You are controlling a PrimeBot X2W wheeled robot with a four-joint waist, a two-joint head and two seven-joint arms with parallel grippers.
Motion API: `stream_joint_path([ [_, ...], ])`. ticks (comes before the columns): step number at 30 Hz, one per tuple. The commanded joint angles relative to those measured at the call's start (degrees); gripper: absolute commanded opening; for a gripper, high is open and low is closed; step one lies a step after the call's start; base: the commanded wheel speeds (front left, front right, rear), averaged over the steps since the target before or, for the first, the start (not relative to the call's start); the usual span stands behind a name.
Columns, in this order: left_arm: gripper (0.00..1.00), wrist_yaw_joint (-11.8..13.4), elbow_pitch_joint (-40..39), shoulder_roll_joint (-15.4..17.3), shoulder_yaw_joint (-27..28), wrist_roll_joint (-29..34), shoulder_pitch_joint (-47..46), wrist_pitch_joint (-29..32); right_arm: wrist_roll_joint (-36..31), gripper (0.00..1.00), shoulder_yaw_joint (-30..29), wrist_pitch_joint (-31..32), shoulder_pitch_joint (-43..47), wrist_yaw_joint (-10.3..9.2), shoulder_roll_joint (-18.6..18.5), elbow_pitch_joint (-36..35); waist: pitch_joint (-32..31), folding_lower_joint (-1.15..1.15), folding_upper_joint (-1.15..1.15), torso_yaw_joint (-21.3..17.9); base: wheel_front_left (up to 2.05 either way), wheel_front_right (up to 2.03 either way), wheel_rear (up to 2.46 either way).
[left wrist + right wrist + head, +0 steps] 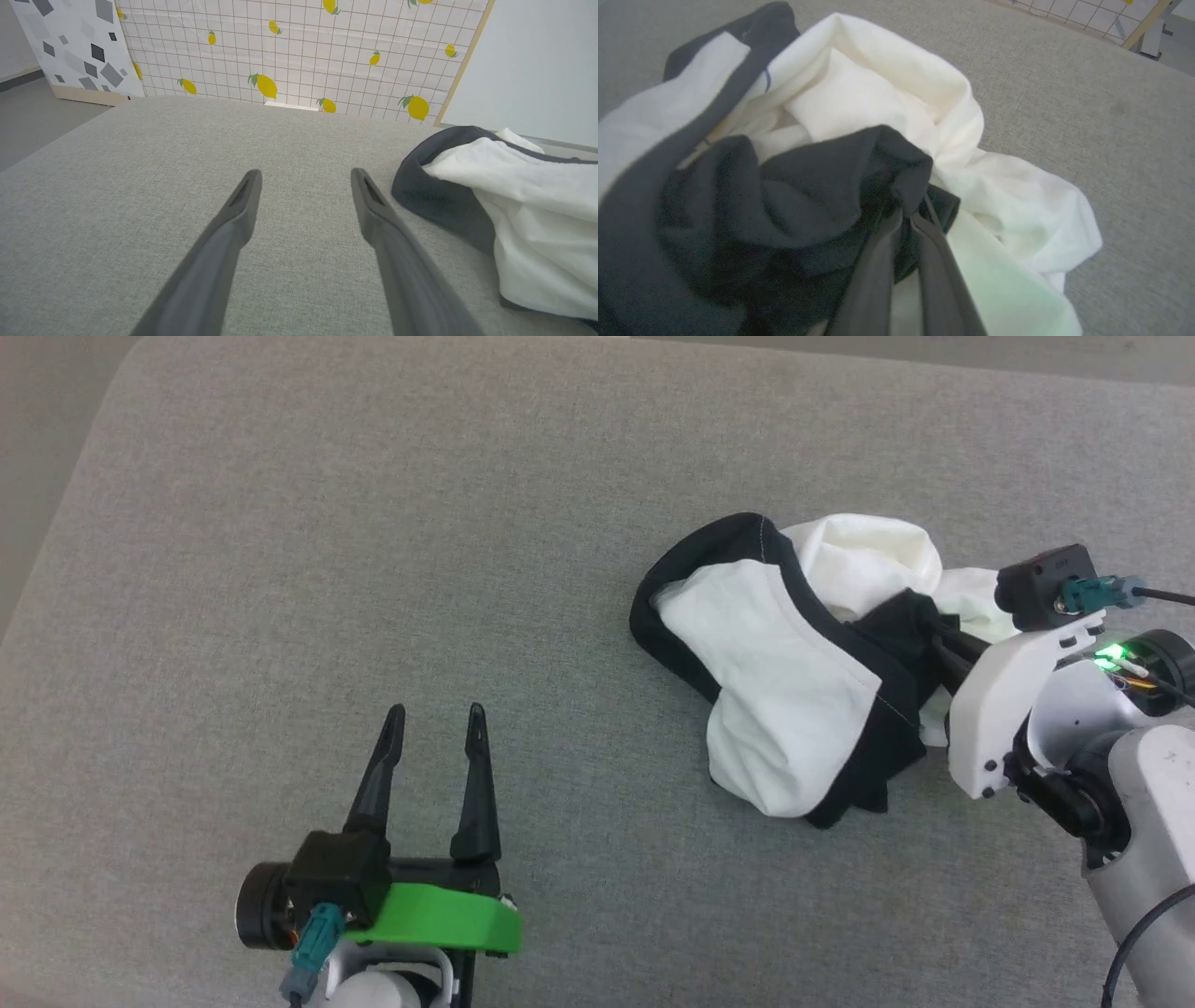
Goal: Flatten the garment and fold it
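Grey woven surface [327, 523] bears crumpled garment [784, 709]; lemon-print panel [303, 46] behind.

A big grey cloth top [280, 523] fills the near part of the scene. It has a round corner at the far left. Behind its far edge stands a white sheet [299, 51] with thin lines, little squares and yellow lemons. Left of it is a white board [74, 46] with grey and black diamond shapes. A wooden strip [462, 70] runs down the sheet's right side, beside a plain pale wall [532, 60]. Grey floor [28, 116] lies far left.
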Motion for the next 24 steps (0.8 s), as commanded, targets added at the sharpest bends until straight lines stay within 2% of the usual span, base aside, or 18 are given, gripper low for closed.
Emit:
stream_joint_path([
  [1, 1.0, -0.36, 0.3, -0.4, 0.51, 0.57, -0.41, -0.27, -0.32, 0.0, -0.22, -1.48, -1.42, -0.09, 0.52, -0.11, -1.37, 0.0, 0.0, -1.28, 0.0, 0.0, 0.0],
  [8, 1.0, -1.3, 1.4, -0.05, 2.21, 1.43, 1.88, -0.27, -1.21, 0.0, -3.79, -7.65, -3.19, -0.09, 0.39, -3.75, -7.17, 0.0, 0.0, -4.94, 0.0, 0.0, 0.0],
  [12, 1.0, -1.52, 1.78, 0.39, 3.01, 1.42, 3.87, -0.27, -3.55, 0.0, -9.48, -9.89, -1.58, -0.09, -0.71, -7.33, -10.52, 0.0, 0.0, -7.2, 0.0, 0.0, 0.0],
  [16, 1.0, -1.55, 1.62, 0.85, 3.48, 1.39, 5.79, -0.27, -7.52, 0.0, -18.39, -10.22, 5.31, -0.09, -0.71, -12.07, -12.16, 0.0, 0.0, -9.13, 0.0, 0.0, 0.0],
  [19, 1.0, -1.74, 1.49, 1.3, 3.4, 1.42, 6.6, -0.27, -10.88, 0.0, -26.09, -9.7, 13.66, -0.09, 0.75, -14.71, -12.17, 0.0, 0.0, -10.2, 0.0, 0.0, 0.0],
  [24, 1.0, -1.88, 1.27, 1.83, 3.11, 1.55, 6.38, -0.04, -15.62, 0.0, -31.73, -11.19, 26.31, -0.09, 3.96, -14.24, -11.19, 0.0, 0.0, -11.09, 0.0, 0.0, 0.0],
])
